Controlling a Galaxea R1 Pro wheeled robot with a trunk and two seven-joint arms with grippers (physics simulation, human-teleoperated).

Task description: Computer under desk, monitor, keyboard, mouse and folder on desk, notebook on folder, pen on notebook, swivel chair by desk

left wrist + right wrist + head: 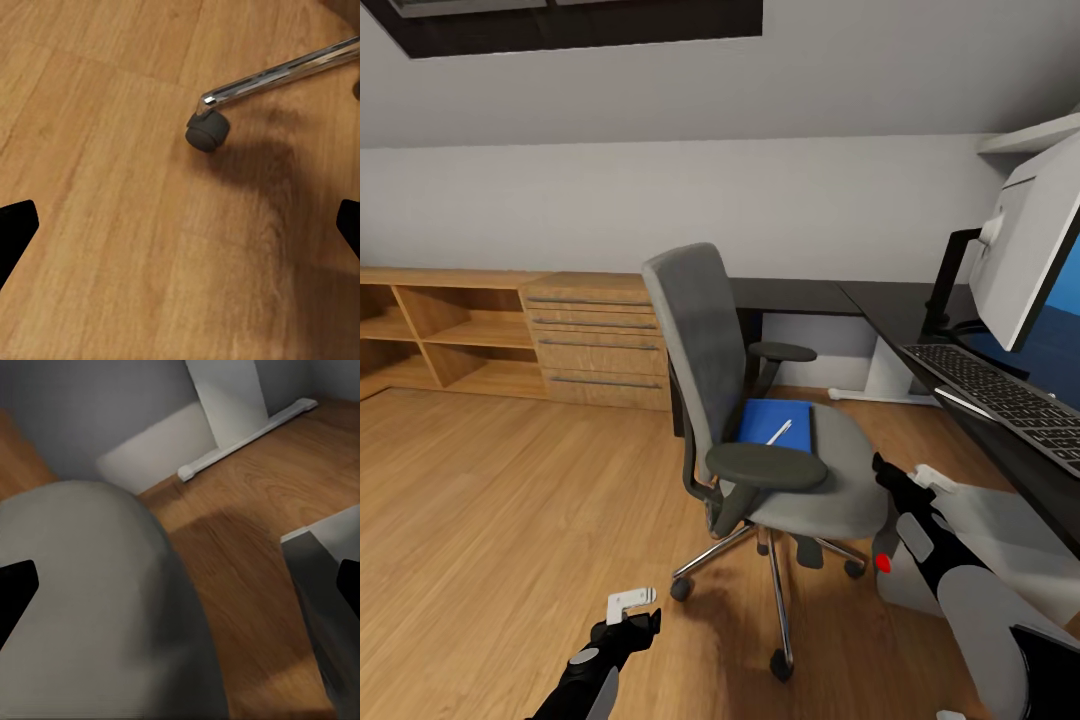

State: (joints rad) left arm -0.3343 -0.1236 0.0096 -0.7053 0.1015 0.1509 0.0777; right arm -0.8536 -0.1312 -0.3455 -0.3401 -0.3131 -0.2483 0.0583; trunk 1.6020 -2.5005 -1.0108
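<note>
Folder on swivel chair, left of desk; pen apparently atop.

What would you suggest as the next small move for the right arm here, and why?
Probably reach the right gripper forward over the seat toward the blue folder. The folder lies on the swivel chair with a white pen on it, while the keyboard and monitor already sit on the desk. The right gripper hangs open beside the seat edge, empty.
</note>
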